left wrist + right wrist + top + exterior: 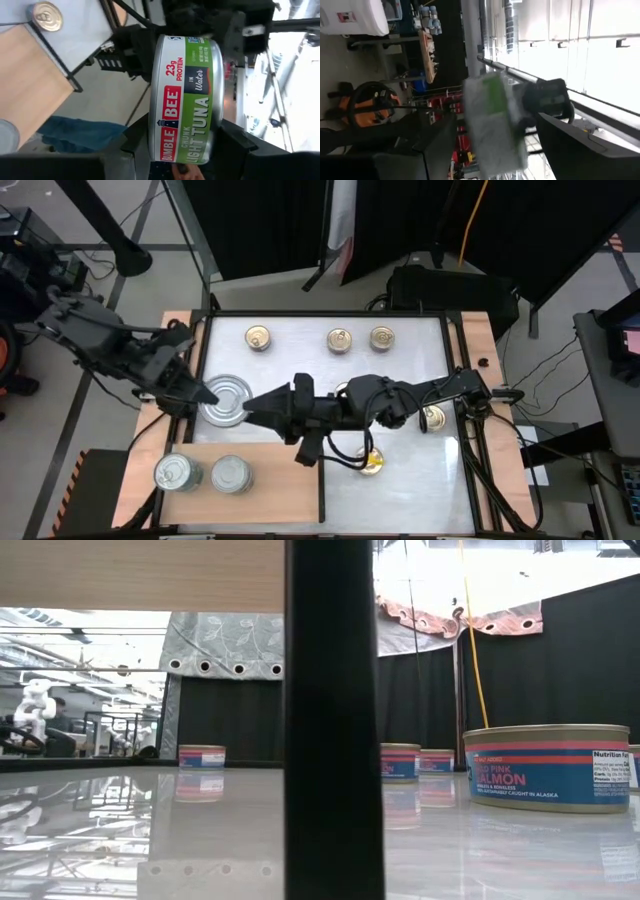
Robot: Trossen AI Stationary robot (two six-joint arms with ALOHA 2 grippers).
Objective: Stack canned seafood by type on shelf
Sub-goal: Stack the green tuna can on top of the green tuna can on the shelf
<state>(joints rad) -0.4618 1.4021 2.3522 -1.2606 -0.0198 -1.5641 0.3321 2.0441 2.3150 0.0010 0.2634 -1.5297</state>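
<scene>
A white tabletop (400, 480) carries loose salmon tins (339, 339) near its far edge. Above its left side, the left gripper (208, 395) pinches a silver-lidded tuna tin (226, 399); the right gripper (252, 405), fingers spread around it, likely takes it over. Two matching tins (203, 473) sit on the shelf (270, 480) at the near-left corner.

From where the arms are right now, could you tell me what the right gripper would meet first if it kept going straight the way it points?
The silver-lidded tuna tin, held by the left gripper. The right gripper points straight at it, apparently about touching its side.
</scene>
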